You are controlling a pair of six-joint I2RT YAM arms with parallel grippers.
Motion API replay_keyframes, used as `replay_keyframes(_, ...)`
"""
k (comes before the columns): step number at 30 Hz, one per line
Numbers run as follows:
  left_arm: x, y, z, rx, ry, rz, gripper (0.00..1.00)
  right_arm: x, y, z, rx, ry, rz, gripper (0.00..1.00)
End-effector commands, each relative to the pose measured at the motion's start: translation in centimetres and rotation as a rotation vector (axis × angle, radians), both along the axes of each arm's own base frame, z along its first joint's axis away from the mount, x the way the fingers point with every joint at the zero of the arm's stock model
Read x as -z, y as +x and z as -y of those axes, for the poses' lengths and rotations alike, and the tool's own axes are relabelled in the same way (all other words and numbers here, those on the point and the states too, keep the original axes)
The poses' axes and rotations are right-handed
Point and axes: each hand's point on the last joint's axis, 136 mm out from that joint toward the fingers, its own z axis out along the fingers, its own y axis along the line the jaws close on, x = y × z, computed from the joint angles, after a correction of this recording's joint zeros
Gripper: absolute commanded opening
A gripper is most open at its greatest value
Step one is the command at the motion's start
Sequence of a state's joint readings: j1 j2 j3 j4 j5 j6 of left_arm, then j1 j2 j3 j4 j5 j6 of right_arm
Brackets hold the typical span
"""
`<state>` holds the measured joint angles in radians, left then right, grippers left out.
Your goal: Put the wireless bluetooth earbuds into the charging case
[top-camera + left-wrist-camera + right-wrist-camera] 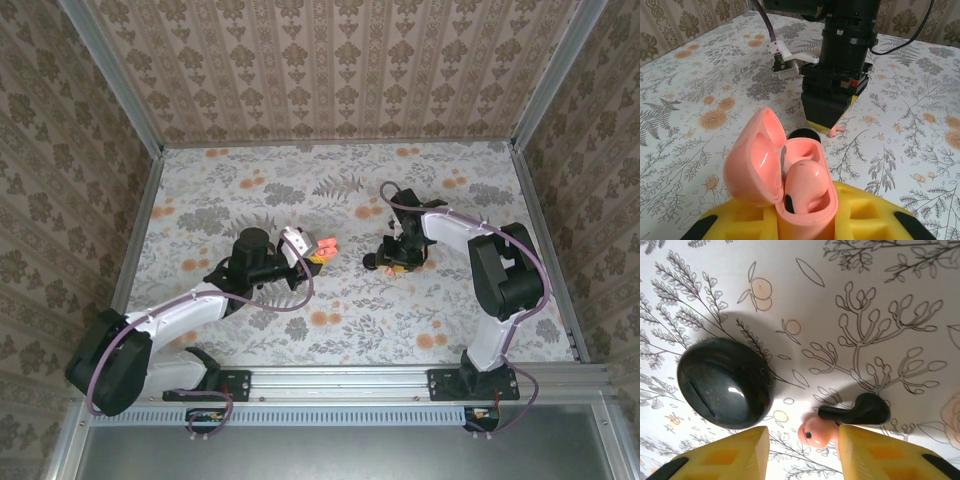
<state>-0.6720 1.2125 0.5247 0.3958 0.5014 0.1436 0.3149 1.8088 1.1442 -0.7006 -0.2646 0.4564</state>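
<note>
While the open charging case (pixel 765 160) is clenched by the left tool (pixel 802 215), one pink bud (pixel 807 182) is seated inside; another pink bud (pixel 815 432) is straddled by the released right tool (pixel 802 440), black earbud (pixel 862 409) at 1 o'clock.

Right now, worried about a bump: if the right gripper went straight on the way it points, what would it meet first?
The right gripper points down at the table; between its open jaws lies the pink earbud, probably first, the black earbud just beside. Depth is unclear.
</note>
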Motion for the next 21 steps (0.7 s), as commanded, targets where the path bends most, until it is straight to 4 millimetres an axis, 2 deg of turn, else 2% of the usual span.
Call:
replay_keyframes(1,-0.6,0.1,-0.3,-0.001,-0.007,0.034,0.15,0.0,-1.4,1.2,-0.062,-0.095,-0.054,0.42)
replay_keyframes(5,-0.6,0.1,-0.2,0.001,-0.006,0.033,0.15,-0.1,-2.0,1.4,-0.151,-0.140,-0.060,0.43)
replay_keyframes(14,-0.8,0.1,-0.4,-0.005,-0.005,0.037,0.15,-1.7,-1.5,0.4,-0.364,-0.116,0.015,0.44)
replay_keyframes(21,-0.9,0.1,-0.4,-0.007,-0.001,0.041,0.15,-1.9,-1.2,-0.6,-0.413,-0.077,0.052,0.44)
